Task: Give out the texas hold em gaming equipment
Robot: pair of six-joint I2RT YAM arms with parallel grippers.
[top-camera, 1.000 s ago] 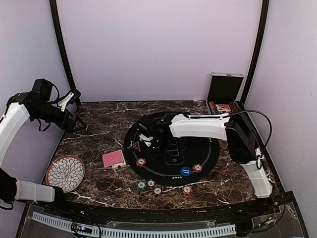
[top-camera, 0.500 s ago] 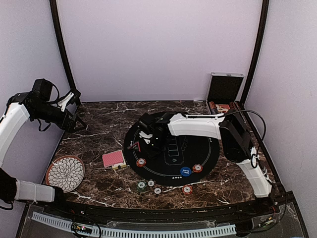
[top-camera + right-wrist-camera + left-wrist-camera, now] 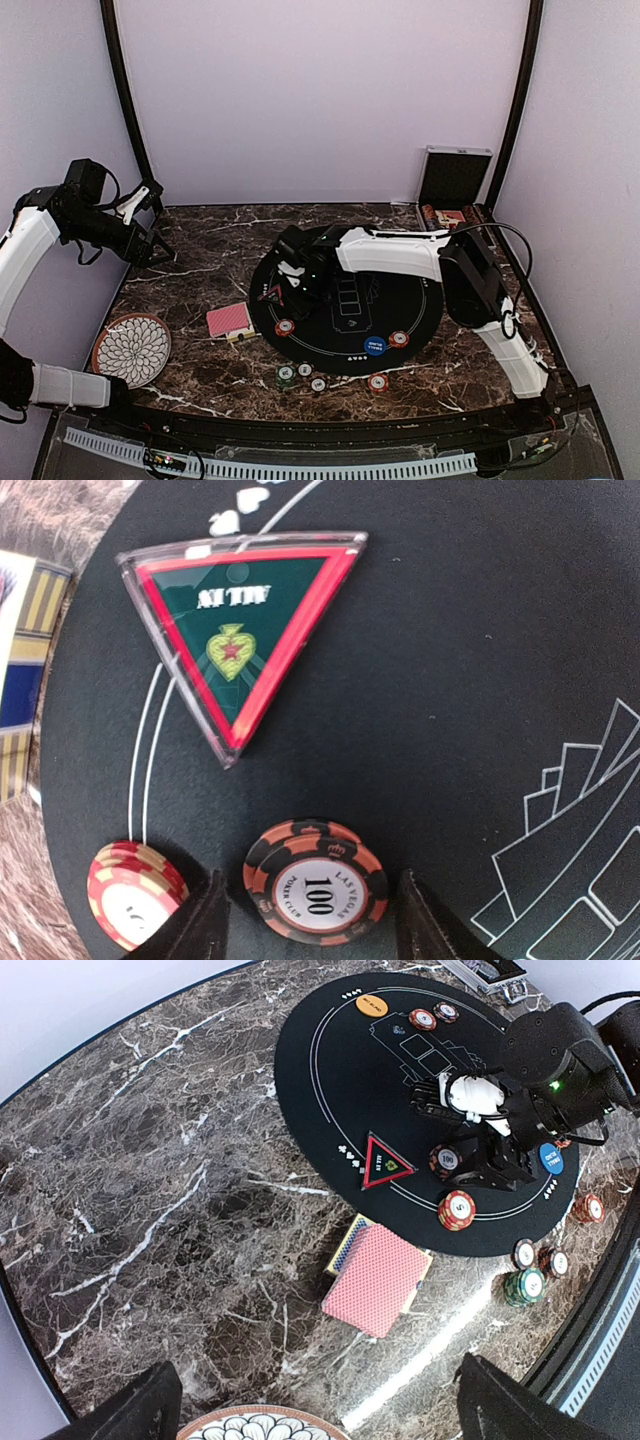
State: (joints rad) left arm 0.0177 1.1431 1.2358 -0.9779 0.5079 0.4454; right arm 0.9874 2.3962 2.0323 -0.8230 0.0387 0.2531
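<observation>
Right arm (image 3: 400, 250) is reaching low toward the left, left arm (image 3: 25, 255) is hanging raised at the far left
Right wrist is bending down, right gripper (image 3: 312, 920) is pointing straight down with its fingers (image 3: 205, 925) spread apart; left gripper (image 3: 320, 1405) is tilting down and inward, its two fingers standing wide apart at the view's lower corners

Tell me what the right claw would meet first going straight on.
Probably the black-and-orange 100 chip stack, lying between the open fingers of the right claw. Under it is the black poker mat. Its height above the chips is unclear.
</observation>
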